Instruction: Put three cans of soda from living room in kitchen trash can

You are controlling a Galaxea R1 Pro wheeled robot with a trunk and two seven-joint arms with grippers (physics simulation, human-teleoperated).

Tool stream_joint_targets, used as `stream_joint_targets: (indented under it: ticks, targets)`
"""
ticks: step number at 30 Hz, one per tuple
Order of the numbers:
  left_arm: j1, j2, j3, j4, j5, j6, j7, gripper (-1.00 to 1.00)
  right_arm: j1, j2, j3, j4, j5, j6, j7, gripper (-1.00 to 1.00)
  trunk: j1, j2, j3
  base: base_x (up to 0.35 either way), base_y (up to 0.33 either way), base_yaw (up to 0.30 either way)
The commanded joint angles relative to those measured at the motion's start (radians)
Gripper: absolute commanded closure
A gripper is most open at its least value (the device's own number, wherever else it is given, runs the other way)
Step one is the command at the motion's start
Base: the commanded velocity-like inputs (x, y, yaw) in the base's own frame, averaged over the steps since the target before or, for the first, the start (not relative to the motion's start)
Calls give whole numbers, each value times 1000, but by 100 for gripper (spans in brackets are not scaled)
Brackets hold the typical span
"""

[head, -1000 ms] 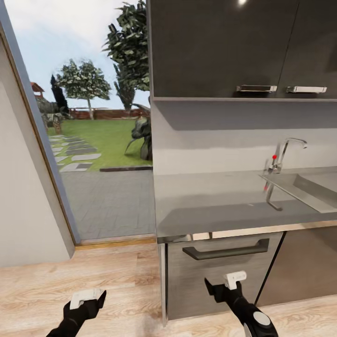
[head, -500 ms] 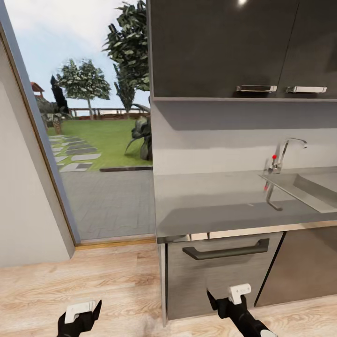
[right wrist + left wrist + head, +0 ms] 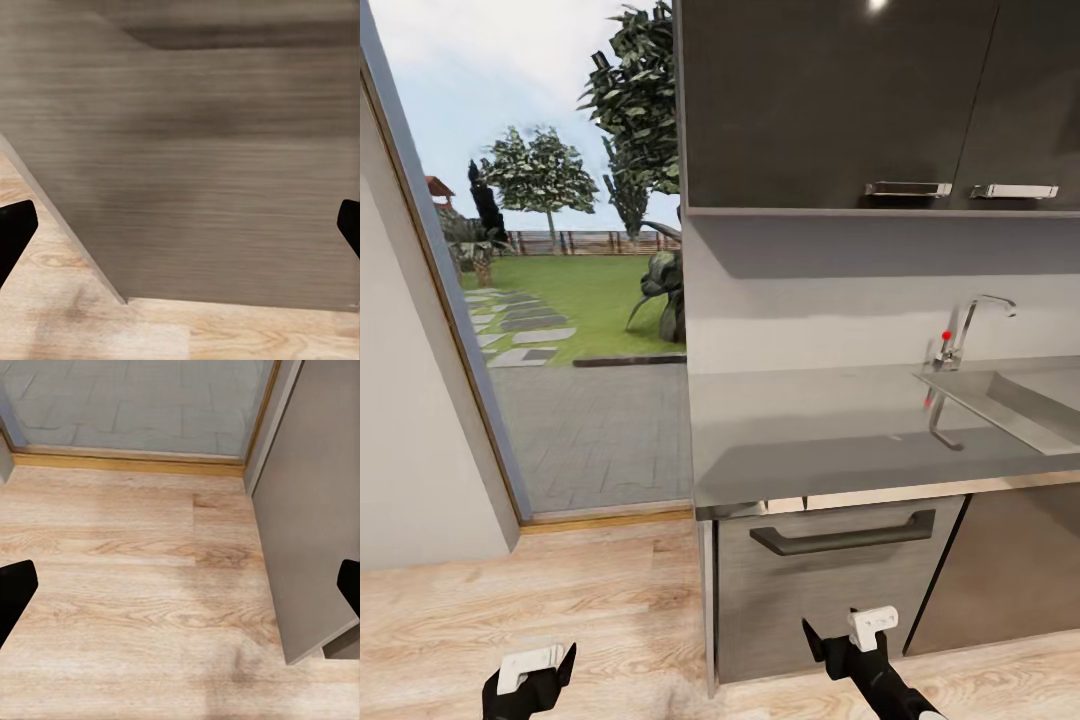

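Observation:
I stand in the kitchen, facing the grey steel counter (image 3: 810, 440) with its sink (image 3: 1020, 400) and chrome tap (image 3: 965, 335). The soda cans and the trash can are out of view. My left gripper (image 3: 530, 672) hangs low over the wood floor (image 3: 560, 590), open and empty; in the left wrist view its black fingertips (image 3: 15, 592) stand far apart over the planks. My right gripper (image 3: 852, 640) hovers low in front of the grey drawer front (image 3: 830, 600), also open with nothing between its fingers (image 3: 15, 232).
Dark glossy upper cabinets (image 3: 830, 100) hang above the counter. The drawer has a dark handle (image 3: 845, 535). A glass door (image 3: 580, 420) on the left looks onto a paved yard and garden. A pale wall (image 3: 410, 450) bounds the far left.
Both arms have dropped lower in the head view over the last second. The kitchen and the camera have stayed put.

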Motion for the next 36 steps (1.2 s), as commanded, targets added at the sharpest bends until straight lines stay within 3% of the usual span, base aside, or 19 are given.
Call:
stream_joint_targets:
  ticks: [1,10,22,29,36]
  targets:
    - [0,0,0,0,-1,0,0,-100,0,0,0,0,0,0,0,-100,0,0,0,0,0,0]
    - [-1,0,-1,3,-6,-1,2,-100,1,1,0,4,-2,-2,-3,-100,0,0,0,0,0,-35]
    - [-1,0,-2,4,-7,-1,2,-100,1,0,-3,6,-5,-2,-2,-100,0,0,7,-117,0,-224]
    - [-2,0,-2,12,-8,0,1,-100,1,0,-52,6,-6,-2,10,-100,0,0,12,-277,51,-240]
    - [-2,0,-2,13,-8,-1,0,-100,0,1,-68,6,-7,1,12,-100,0,0,16,-240,179,-242]
